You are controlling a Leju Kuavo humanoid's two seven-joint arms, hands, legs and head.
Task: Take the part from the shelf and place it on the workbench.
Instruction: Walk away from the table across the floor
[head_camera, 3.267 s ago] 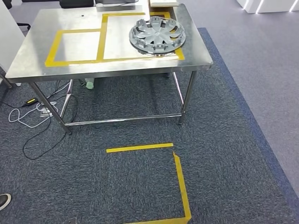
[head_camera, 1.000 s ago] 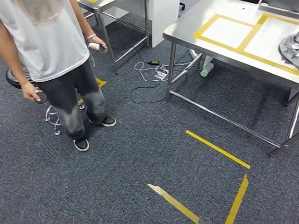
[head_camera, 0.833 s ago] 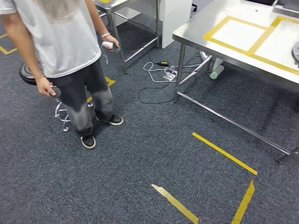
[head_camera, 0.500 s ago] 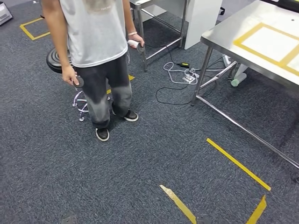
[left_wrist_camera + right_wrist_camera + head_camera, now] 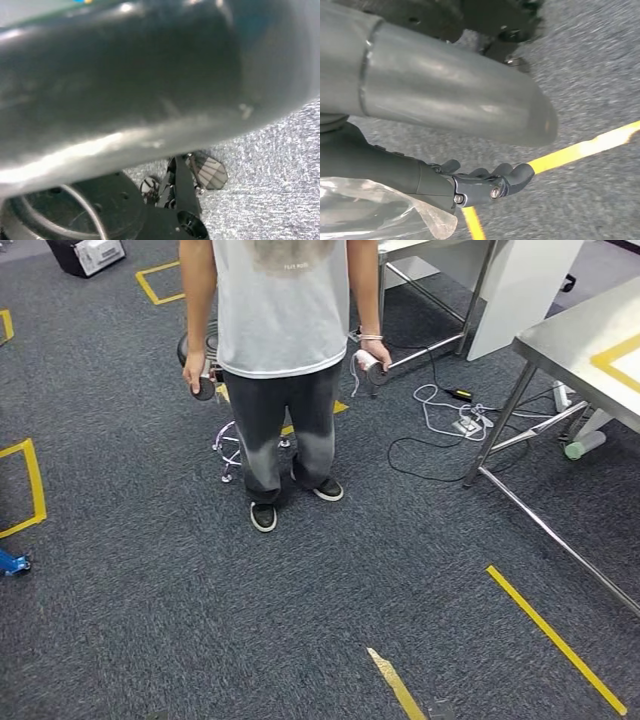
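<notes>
Steel workbench (image 5: pixel 581 345) now at frame's right, person (image 5: pixel 283 360) centred, right hand (image 5: pixel 486 182) seemingly empty, fingers apart

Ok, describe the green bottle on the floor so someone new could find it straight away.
Start at the steel workbench at the right edge of the head view. Under it, beside its slanted leg, the green bottle lies on its side on the carpet. Nearby are white and black cables, so its pale green colour sets it apart.

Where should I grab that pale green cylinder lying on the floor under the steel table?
Probably across the middle of the green cylinder, coming down from above with the fingers crosswise to its length. It lies on its side on the carpet, so its rounded flanks are free. The steel table and its low brace crowd a sideways approach.
</notes>
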